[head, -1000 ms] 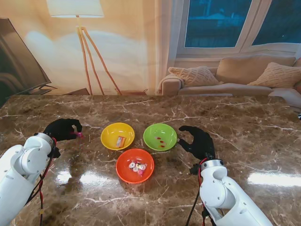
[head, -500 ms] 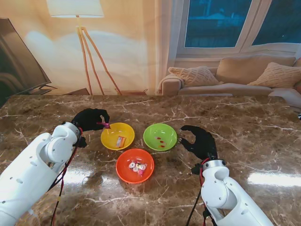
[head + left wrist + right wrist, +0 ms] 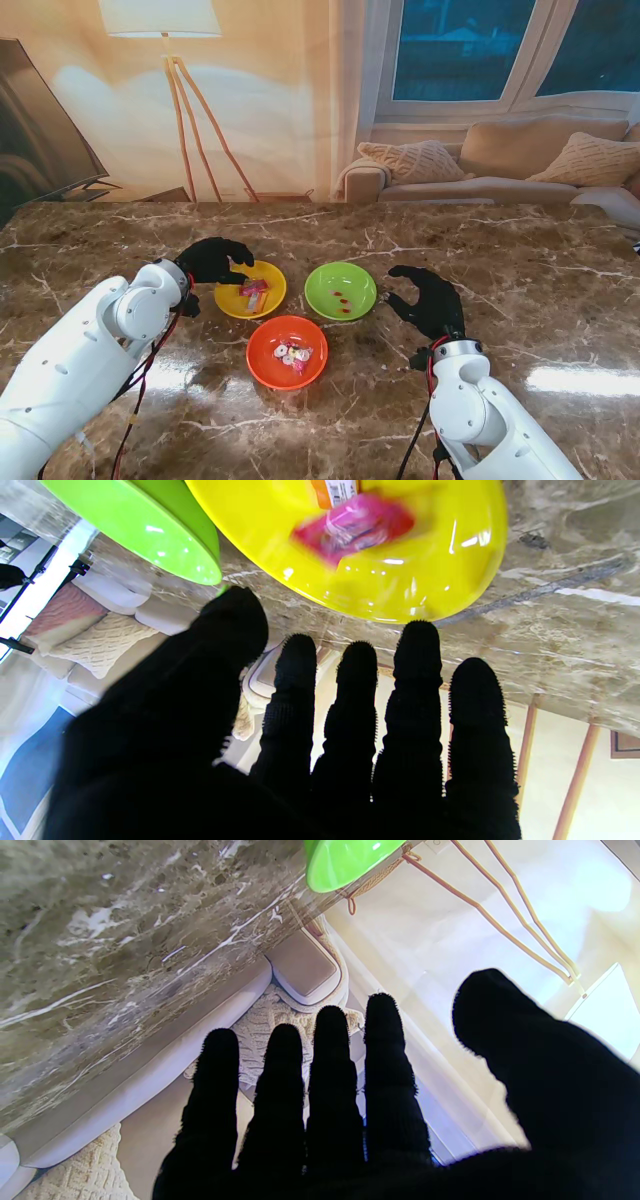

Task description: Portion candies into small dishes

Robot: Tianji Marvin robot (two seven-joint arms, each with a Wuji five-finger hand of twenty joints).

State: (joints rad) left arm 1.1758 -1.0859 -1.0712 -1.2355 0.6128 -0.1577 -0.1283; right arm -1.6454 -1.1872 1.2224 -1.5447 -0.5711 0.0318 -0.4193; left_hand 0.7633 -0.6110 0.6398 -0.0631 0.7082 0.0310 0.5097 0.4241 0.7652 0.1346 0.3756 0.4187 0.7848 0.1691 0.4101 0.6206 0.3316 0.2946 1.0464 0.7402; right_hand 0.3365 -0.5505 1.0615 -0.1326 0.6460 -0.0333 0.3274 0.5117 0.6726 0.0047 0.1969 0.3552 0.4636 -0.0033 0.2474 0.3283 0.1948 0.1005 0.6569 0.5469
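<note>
A: Surface and room?

B: One brown marble bench (image 3: 480, 240) with white veining, glossy. Behind it a beige sofa (image 3: 520, 160) with two knitted cushions, a wooden tripod floor lamp (image 3: 180, 60) and a dark window.

A: Dishes, counted, taking the round orange plastic dish (image 3: 287, 371) as landmark.

B: Three dishes. The orange dish sits nearest to me. The round yellow plastic dish (image 3: 232, 282) is just beyond it to the left, the round green plastic dish (image 3: 340, 276) just beyond it to the right.

A: Candies?

B: Orange dish: a cluster of small wrapped candies (image 3: 291, 353), number unclear. Yellow dish: two pieces, one pink wrapped candy (image 3: 354, 526) and one orange wrapped candy (image 3: 334, 487) beside it. Green dish: three small red candies (image 3: 343, 301).

A: Hands?

B: Two, black-gloved. The left hand (image 3: 215, 262) hovers at the yellow dish's left rim, fingers (image 3: 418, 645) spread, holding nothing. The right hand (image 3: 428, 299) hovers to the right of the green dish, well right of the orange one, fingers apart and empty.
</note>
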